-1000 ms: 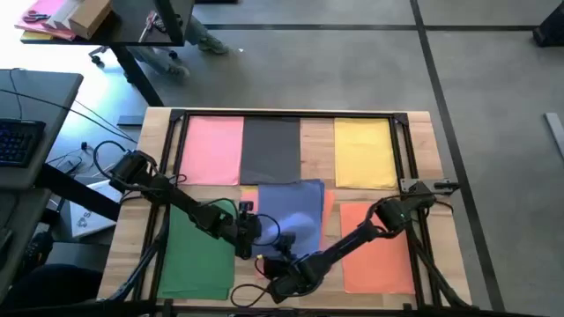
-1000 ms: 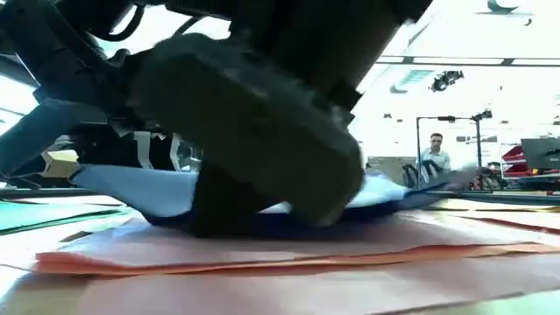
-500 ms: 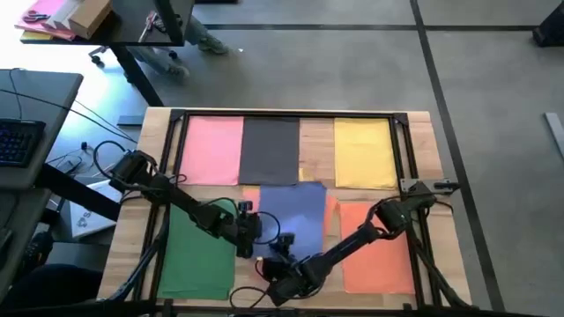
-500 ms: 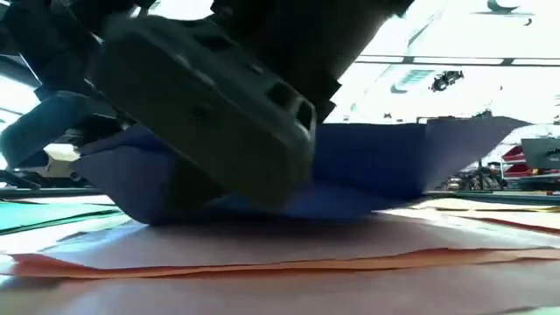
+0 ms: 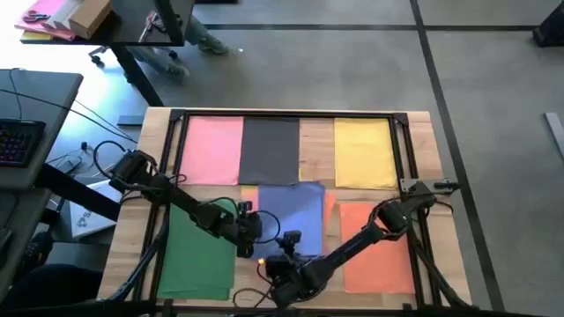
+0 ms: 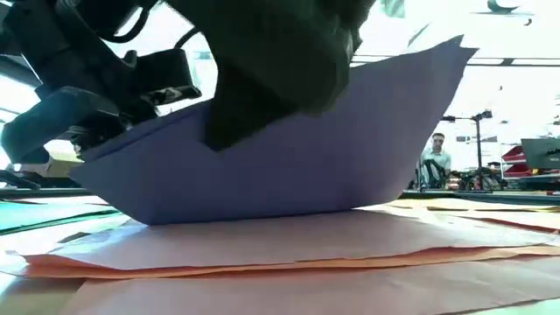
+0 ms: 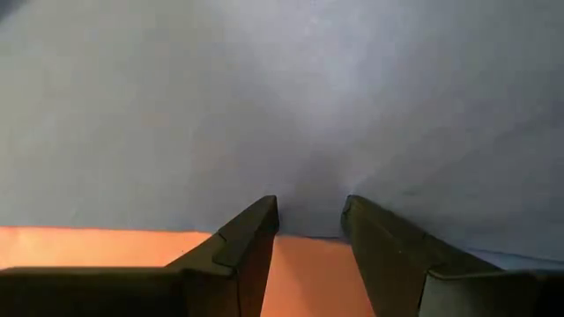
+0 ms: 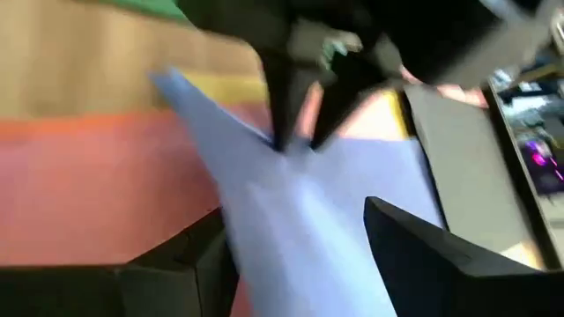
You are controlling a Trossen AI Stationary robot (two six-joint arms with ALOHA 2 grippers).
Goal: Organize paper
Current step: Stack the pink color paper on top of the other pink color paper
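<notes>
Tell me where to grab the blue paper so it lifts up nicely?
Probably by an edge, pinched from the side. The blue paper is thin and already bowed up off the orange sheet, so its raised edges are free. The left gripper sits at one edge, the right gripper at another.

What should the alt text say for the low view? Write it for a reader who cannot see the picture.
A blue sheet of paper is lifted into a tilted, boat-like curve, its lower edge touching the pink and orange sheets lying flat on the table. Dark robot arm parts hang close above it, filling the top of the picture. A person shows far behind.
</notes>
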